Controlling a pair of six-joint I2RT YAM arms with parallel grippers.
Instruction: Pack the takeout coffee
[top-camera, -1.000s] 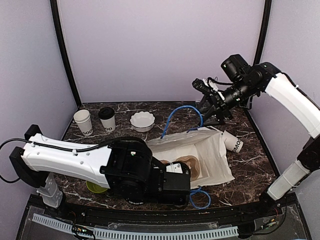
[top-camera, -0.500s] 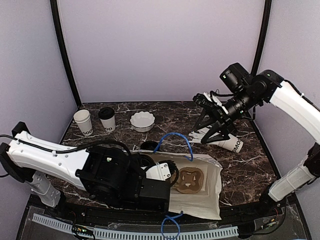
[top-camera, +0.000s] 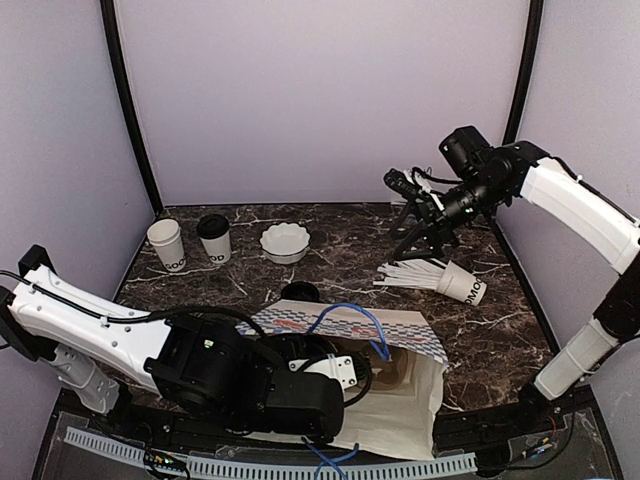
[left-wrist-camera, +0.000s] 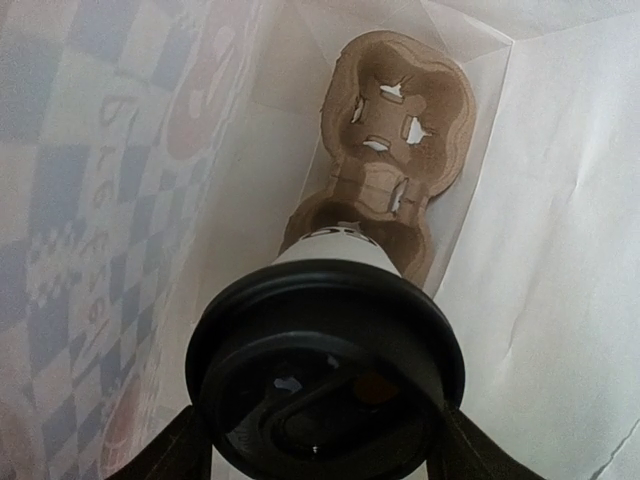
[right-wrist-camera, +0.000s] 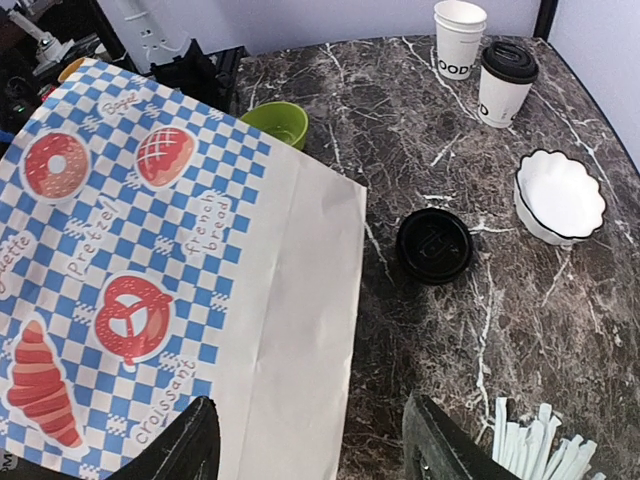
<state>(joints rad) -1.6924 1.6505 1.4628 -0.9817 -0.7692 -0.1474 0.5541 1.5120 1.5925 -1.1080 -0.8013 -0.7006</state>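
My left gripper (left-wrist-camera: 325, 445) is shut on a takeout coffee (left-wrist-camera: 325, 370). It is a white cup with a round black lid, and one finger presses each side of the lid. The cup is inside the paper bag (left-wrist-camera: 560, 250), with a brown cardboard cup carrier (left-wrist-camera: 400, 130) on the bag's floor beyond it. From above, the checkered bag (top-camera: 340, 322) hides the cup and rises beyond the left wrist. Another lidded coffee (top-camera: 214, 238) stands at the back left. My right gripper (top-camera: 412, 203) hangs open and empty, high above the table's right side.
A lidless white cup (top-camera: 166, 245) stands beside the lidded one, and a scalloped bowl (top-camera: 284, 242) sits to their right. A loose black lid (top-camera: 300, 293) lies behind the bag. A cup of straws (top-camera: 448, 278) lies tipped at the right. A green bowl (right-wrist-camera: 275, 122) shows past the bag.
The bag has slid toward the near edge, and its checkered side has come up beyond the left gripper and over part of the carrier. The right gripper has come down a little.
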